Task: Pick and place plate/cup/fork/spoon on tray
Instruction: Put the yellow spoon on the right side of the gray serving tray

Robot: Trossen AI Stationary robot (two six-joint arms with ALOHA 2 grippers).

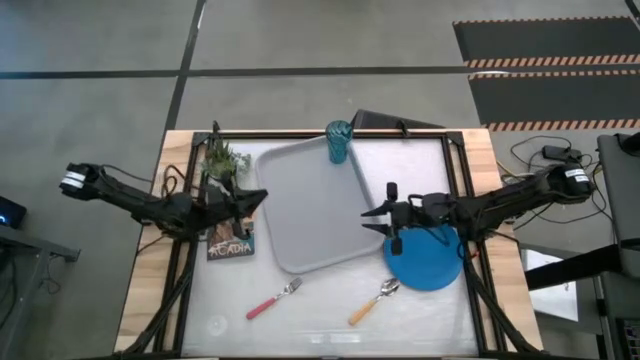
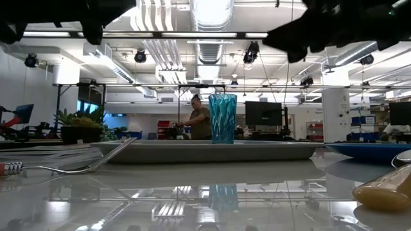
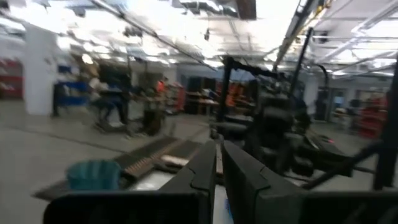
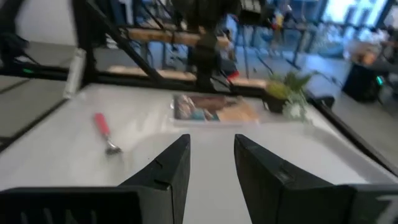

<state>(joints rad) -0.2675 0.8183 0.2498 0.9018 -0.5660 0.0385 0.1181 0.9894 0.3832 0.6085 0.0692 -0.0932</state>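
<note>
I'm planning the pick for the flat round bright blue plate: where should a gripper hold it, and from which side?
Probably by the rim. The flat round bright blue plate lies flat on the table beside the large light grey rectangular tray, so only its edge offers the fingers purchase. The open right gripper hangs over its tray-side edge; coming down there, one finger inside and one outside the rim, looks most direct.

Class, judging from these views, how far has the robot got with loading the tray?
Done: only the cup stands on the tray, at its far edge. In hand: nothing; the right gripper hovers open between tray and plate, the left gripper shut near the book. Left: plate, fork and spoon lie on the table.
</note>
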